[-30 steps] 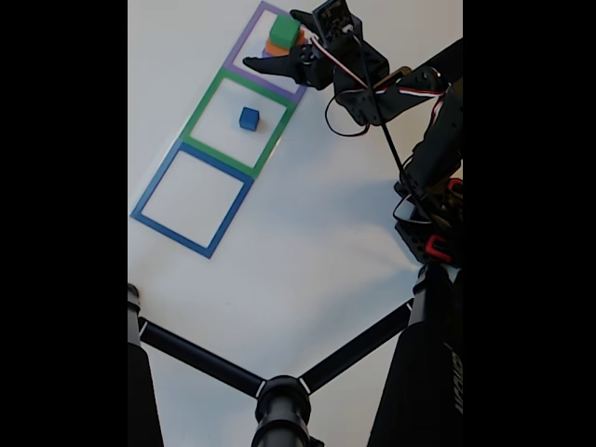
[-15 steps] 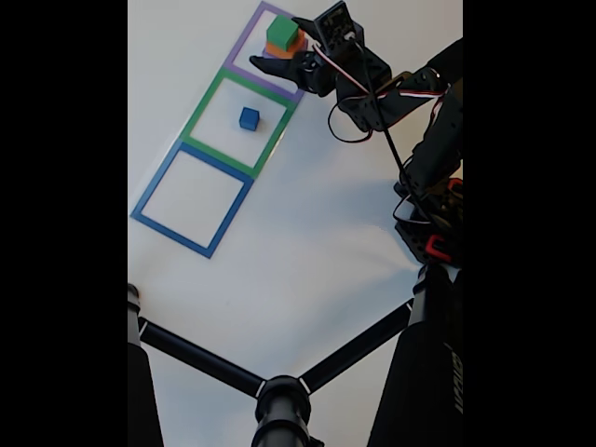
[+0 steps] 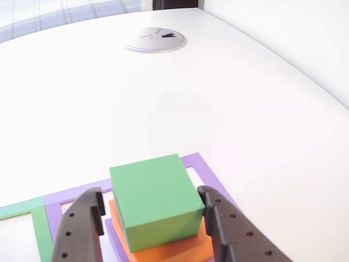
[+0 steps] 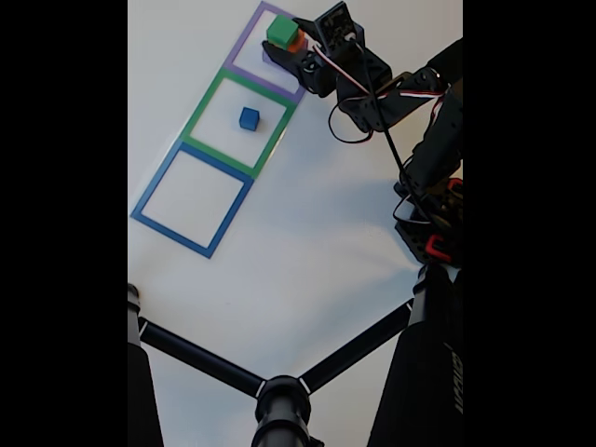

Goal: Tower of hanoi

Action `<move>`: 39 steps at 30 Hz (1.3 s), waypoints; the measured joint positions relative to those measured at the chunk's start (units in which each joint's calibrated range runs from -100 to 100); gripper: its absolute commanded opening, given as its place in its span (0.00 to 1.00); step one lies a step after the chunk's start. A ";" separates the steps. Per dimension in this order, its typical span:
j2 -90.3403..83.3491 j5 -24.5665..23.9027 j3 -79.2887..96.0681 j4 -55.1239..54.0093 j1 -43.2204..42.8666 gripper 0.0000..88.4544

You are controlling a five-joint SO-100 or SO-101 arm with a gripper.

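Note:
A green block (image 3: 155,202) sits on top of an orange block (image 3: 180,250), which rests on a purple block (image 3: 113,232) inside the purple square outline (image 3: 204,169). My gripper (image 3: 150,195) is open, with one dark finger on each side of the green block, close to its sides. In the fixed view the gripper (image 4: 287,39) reaches over the stack, where the green block (image 4: 281,30) and a sliver of the orange block (image 4: 298,42) show. The small blue cube (image 4: 249,118) stands alone inside the green outline (image 4: 200,116).
A blue outline (image 4: 154,196) lies below the green one with nothing inside it. A round cable grommet (image 3: 154,40) is set in the white table far behind the stack. Black tripod legs (image 4: 279,400) cross the bottom of the fixed view.
The gripper has stayed about where it was over the stack, but its fingers have closed in toward the sides of the green block. The blocks have not moved.

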 measured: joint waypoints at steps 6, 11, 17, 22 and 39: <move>0.00 -0.18 0.00 0.00 -0.23 0.09; 0.00 -0.18 0.00 0.00 -1.05 0.09; -0.76 -0.18 0.00 0.97 -1.64 0.09; -12.66 -0.18 0.09 13.62 -3.28 0.09; -46.94 0.00 -57.10 121.48 -13.46 0.08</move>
